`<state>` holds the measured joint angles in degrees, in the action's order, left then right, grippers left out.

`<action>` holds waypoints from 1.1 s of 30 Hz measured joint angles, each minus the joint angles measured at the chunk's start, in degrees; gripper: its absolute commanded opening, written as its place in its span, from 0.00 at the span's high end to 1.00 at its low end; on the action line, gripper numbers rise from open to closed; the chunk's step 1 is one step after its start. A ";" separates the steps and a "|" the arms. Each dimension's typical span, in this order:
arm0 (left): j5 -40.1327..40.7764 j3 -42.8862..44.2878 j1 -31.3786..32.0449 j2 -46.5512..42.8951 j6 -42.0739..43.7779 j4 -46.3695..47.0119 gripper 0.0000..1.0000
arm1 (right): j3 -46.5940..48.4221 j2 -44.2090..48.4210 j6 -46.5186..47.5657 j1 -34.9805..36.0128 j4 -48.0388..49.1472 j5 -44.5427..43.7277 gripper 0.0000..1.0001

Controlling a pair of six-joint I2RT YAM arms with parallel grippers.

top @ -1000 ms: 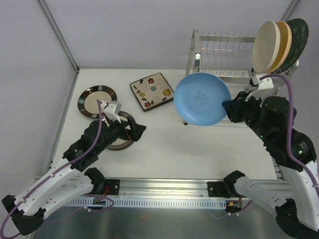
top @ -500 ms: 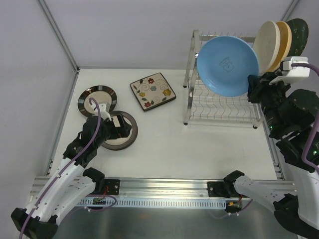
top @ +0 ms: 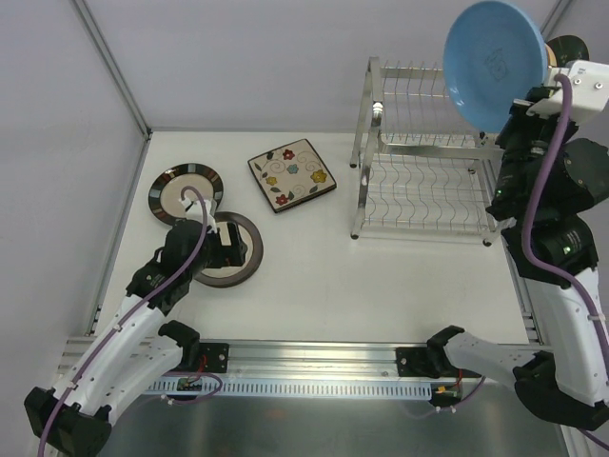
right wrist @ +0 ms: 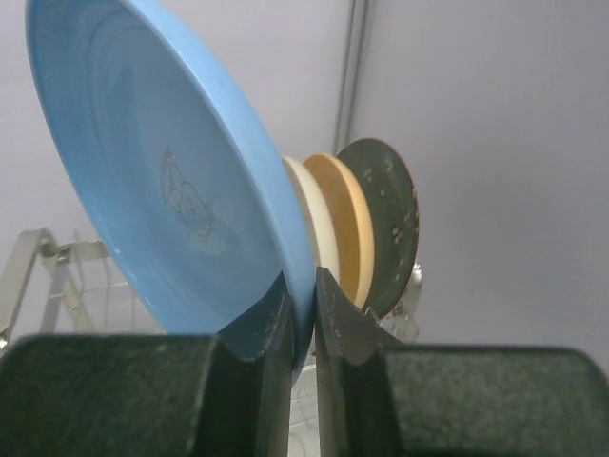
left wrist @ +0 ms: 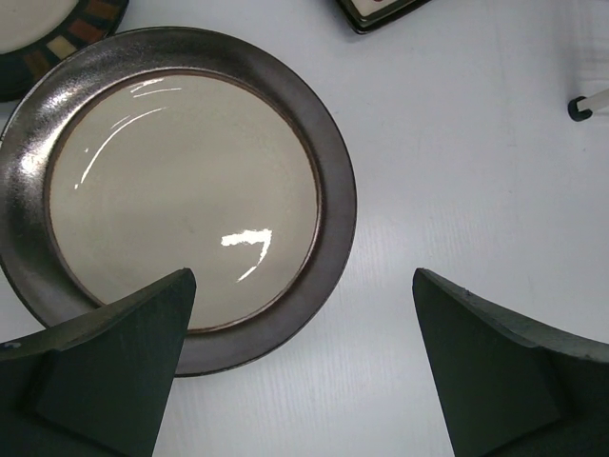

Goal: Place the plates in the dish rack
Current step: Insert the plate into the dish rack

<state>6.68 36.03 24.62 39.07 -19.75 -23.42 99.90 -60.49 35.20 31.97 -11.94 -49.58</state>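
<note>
Views from above showed the right gripper (top: 514,119) holding the blue plate (top: 495,62) high over the rack (top: 423,195)'s right end, the left gripper (top: 231,249) above the brown-rimmed plate (top: 249,267). Left wrist: its jaws gaped wide. Right wrist: fingers (right wrist: 247,352) pinched the blue rim beside three racked plates (right wrist: 344,224).

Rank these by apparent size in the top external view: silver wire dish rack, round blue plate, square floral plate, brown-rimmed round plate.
1. silver wire dish rack
2. round blue plate, held up nearer the camera
3. square floral plate and brown-rimmed round plate: too alike to rank, the latter partly hidden
</note>
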 measured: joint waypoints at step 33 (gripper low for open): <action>0.57 0.81 -2.99 5.57 3.32 0.17 0.01 | 6.97 -20.57 13.90 -14.34 0.07 -10.69 0.99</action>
<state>7.25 36.84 21.63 44.64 -16.43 -23.24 106.87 -81.06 49.10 17.63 -11.88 -60.27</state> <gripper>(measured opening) 0.991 0.129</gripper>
